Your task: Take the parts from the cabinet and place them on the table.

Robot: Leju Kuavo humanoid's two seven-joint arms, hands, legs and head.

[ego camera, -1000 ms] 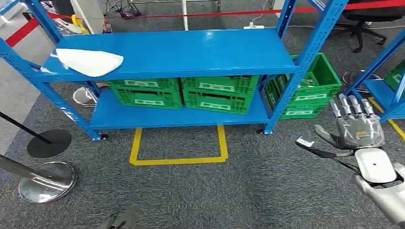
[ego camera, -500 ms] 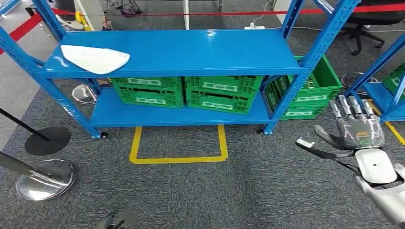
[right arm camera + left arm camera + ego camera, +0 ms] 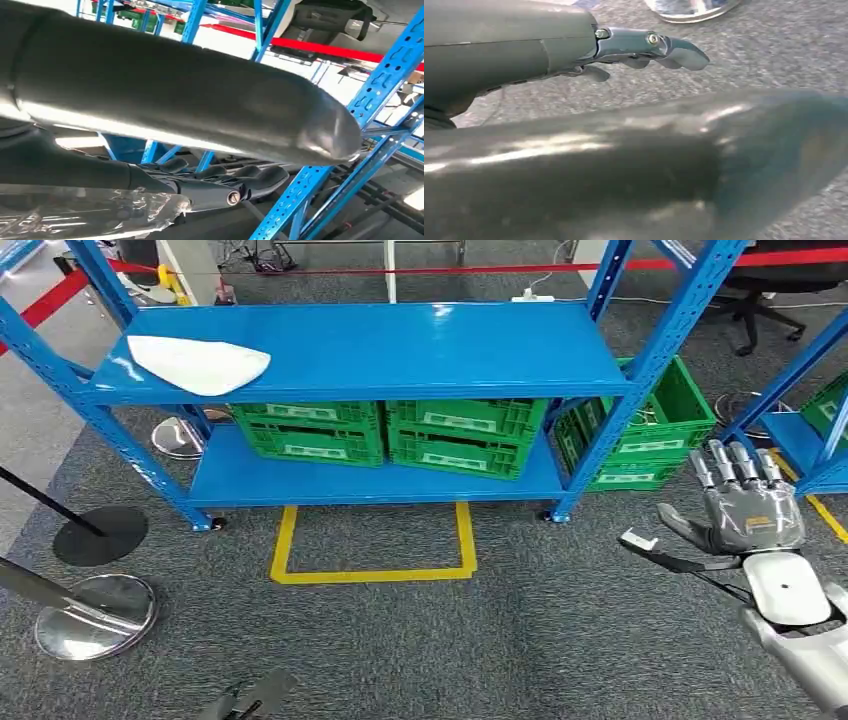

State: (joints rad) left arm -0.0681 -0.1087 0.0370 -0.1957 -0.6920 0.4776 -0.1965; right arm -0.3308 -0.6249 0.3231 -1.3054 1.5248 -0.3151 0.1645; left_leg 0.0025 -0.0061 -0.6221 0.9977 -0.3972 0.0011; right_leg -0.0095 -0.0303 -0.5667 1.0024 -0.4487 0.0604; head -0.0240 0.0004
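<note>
One white part [image 3: 198, 364] lies on the upper shelf of the blue cabinet [image 3: 400, 340], at the upper left of the frame; no table is visible, so it seems not delivered. Below stand four green crates [image 3: 385, 433], two more beside. The right hand [image 3: 748, 505] is empty with fingers apart; for the left hand [image 3: 644, 47] I cannot tell.
</note>
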